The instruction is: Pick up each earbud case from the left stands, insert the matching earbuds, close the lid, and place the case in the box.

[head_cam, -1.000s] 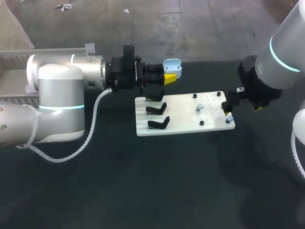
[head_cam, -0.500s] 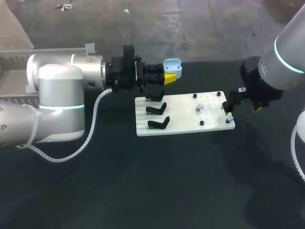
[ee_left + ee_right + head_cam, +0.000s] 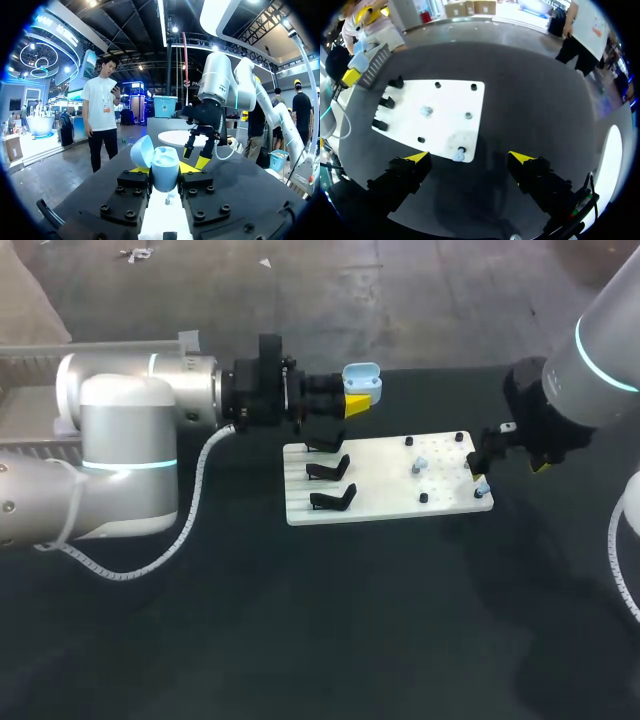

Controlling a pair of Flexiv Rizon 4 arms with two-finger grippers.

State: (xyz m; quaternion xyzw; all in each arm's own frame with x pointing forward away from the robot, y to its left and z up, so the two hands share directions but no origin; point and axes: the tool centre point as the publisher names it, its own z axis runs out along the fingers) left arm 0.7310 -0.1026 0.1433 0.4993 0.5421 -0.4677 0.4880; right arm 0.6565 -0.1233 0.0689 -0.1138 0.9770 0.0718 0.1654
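My left gripper [image 3: 357,403] is shut on a light blue earbud case [image 3: 361,380], held above the table behind the white board [image 3: 385,495]. In the left wrist view the case [image 3: 165,172] sits between the yellow fingertips [image 3: 192,167] with its lid [image 3: 141,151] swung open. My right gripper [image 3: 470,159] stands open over the board's right edge, with a small blue earbud [image 3: 458,156] on the board's edge [image 3: 445,130] under it. A second earbud [image 3: 426,110] sits mid-board. In the head view the right gripper [image 3: 478,470] hovers by the earbud on the board's edge.
Three black stands [image 3: 330,472] line the board's left side, with nothing on them. Several black pegs [image 3: 423,498] dot the board. A grey ridged rack [image 3: 30,370] lies at the far left behind my left arm. Dark tabletop [image 3: 350,620] spreads in front.
My right arm's body has shifted slightly to the right while its gripper stays over the board's edge. The left arm and the case have not moved.
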